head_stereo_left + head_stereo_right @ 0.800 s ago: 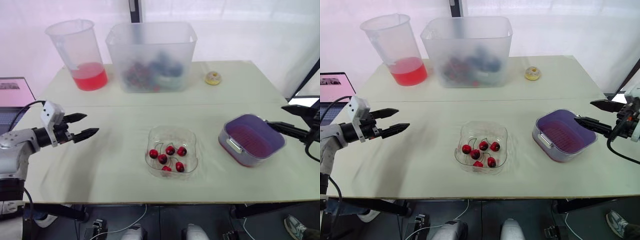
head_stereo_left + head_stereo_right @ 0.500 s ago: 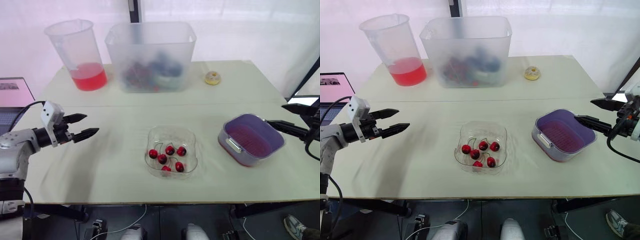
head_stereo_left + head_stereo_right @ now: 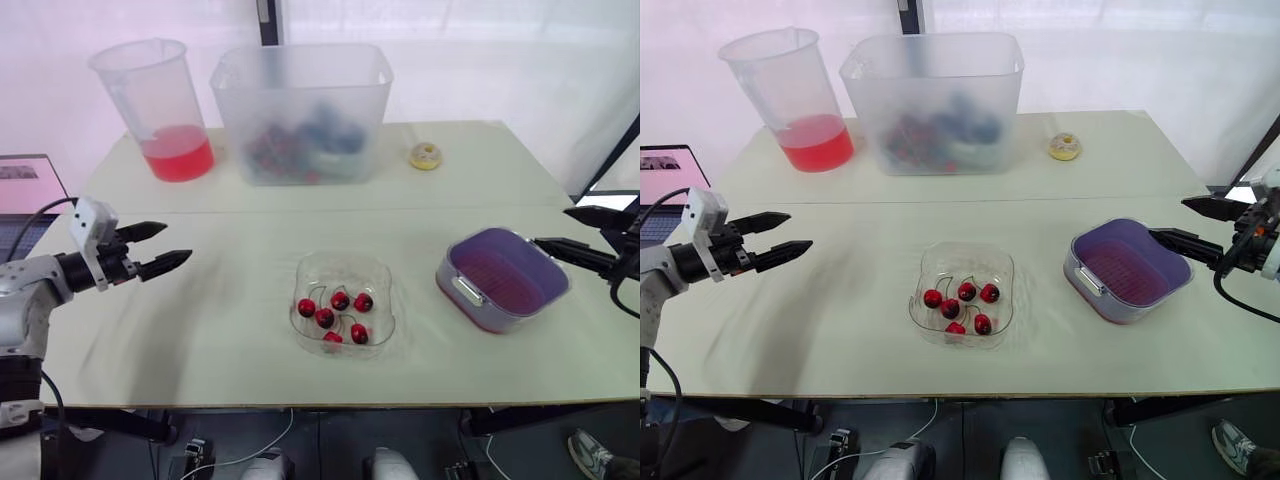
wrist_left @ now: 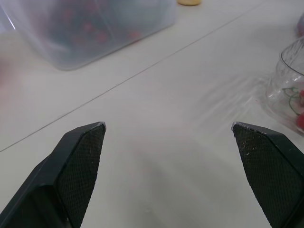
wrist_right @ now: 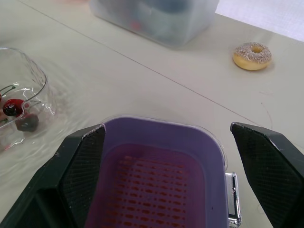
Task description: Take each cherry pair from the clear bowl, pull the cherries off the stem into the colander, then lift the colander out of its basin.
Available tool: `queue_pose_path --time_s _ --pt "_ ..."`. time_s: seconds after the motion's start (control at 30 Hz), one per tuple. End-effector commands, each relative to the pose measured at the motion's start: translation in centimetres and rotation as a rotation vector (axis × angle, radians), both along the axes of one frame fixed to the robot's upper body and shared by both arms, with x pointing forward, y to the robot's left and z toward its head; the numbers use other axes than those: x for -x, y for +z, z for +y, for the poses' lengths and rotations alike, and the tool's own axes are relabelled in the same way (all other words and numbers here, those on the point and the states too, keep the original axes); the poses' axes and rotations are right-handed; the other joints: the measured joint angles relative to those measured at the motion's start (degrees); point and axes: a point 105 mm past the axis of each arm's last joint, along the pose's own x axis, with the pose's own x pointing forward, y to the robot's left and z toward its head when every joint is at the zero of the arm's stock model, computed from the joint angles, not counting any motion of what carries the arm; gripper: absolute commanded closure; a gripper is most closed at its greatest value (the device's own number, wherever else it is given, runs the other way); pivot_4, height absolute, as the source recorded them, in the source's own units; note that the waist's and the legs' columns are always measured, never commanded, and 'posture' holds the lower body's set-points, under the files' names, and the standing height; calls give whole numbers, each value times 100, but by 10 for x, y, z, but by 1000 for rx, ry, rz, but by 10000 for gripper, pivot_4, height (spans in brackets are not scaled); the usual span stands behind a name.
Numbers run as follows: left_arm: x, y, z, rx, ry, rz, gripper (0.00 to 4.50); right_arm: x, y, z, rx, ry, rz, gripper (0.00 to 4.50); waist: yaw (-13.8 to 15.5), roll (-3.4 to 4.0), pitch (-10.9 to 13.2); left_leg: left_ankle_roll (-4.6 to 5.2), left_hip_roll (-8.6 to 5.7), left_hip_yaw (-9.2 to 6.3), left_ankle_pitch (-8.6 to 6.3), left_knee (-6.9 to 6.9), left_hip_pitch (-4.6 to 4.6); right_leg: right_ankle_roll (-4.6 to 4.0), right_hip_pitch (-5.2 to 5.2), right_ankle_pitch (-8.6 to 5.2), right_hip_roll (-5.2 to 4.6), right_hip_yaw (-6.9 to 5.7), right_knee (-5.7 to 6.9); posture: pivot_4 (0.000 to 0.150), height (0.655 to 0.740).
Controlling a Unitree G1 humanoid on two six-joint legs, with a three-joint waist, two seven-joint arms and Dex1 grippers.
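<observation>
The clear, ripple-walled plastic bowl (image 3: 345, 268) sits at table centre holding six glossy red cherries (image 3: 325, 318) on thin curved stems. At its 3 o'clock the purple, round-cornered colander (image 3: 500, 272) nests in its basin (image 3: 505, 320), metal handle (image 3: 467, 291) turned toward 8 o'clock. The left gripper (image 3: 177, 241) hovers at the bowl's 9 o'clock and the right gripper (image 3: 551, 227) at the colander's 2 o'clock, both spread and empty; the right wrist view reveals the colander's slotted floor (image 5: 152, 190).

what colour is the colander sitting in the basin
Purple. The colander has a slotted purple mesh floor, seen best in the right wrist view.
</observation>
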Motion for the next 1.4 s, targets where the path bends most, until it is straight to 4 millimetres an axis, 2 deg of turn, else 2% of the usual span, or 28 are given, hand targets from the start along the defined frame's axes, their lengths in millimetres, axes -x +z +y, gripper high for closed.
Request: queue_pose_path --time_s 0.03,0.17,0.23,0.3,0.4,0.53,0.73,0.9,1.0,1.1,1.2,1.23,1.33,1.4 --pt "2 18 2 -1 1 -52 260 4 22 8 20 26 -78 0 -2 0 0 0 0 0 0 0 0 0 0 0 0 0 0 1500 7400" --pt "2 22 -3 -39 -29 -49 260 9 28 21 -1 81 -60 0 -2 0 0 0 0 -1 0 0 0 0 0 0 0 0 0 1500 7400" --pt "6 26 -16 -54 -120 -8 260 11 30 33 5 122 -40 0 -1 0 1 0 0 -1 0 0 -1 0 -1 0 0 0 0 1500 7400" --pt "13 34 -35 -49 -233 22 260 16 24 55 50 205 25 0 7 4 3 0 0 -1 0 0 -5 0 -3 0 0 0 1 1500 7400" --pt "23 32 -61 -99 -380 55 260 23 11 88 139 326 101 0 2 4 3 0 0 -3 0 1 -5 0 -2 0 0 -1 0 1500 7400" --pt "48 31 -102 -150 -604 79 260 17 6 129 280 340 40 0 -29 6 5 0 3 -1 0 1 -5 0 -7 0 2 2 2 1500 7400" --pt "61 46 -134 -128 -707 29 260 17 9 181 323 430 43 0 -5 3 9 0 6 -2 0 0 -16 0 -19 0 2 5 0 1500 7400" --pt "66 49 -140 -128 -723 9 260 0 -6 194 436 353 183 0 -6 3 9 0 4 -4 0 -3 -17 0 -21 0 1 7 -3 1500 7400" --pt "58 35 -131 -171 -660 15 260 -8 -20 199 520 297 352 0 -24 6 9 0 5 -3 0 -3 -17 0 -29 0 3 12 1 1500 7400" --pt "55 27 -126 -159 -626 14 260 -16 -19 218 548 312 364 0 -27 8 10 -1 5 -3 0 -9 -16 0 -36 0 6 17 3 1500 7400" --pt "55 29 -128 -118 -614 -2 260 -20 -27 231 610 333 379 0 -5 7 10 -1 5 -4 0 -10 -22 0 -43 0 4 19 4 1500 7400" --pt "57 29 -129 -110 -615 -6 0 -21 -32 234 624 339 391 5934 4 5 10 -1 4 -9 1 -7 -26 0 -44 0 2 18 5 1500 7400" --pt "61 30 -131 -82 -617 -7 0 -24 -47 238 684 336 417 18581 0 4 9 -1 0 -11 1 -2 -29 0 -42 0 -3 17 4 1500 7400" --pt "63 31 -131 -61 -612 -4 0 -25 -56 237 724 322 436 18581 -6 4 9 -1 0 -11 1 -1 -30 0 -46 0 -4 18 7 1500 7400"
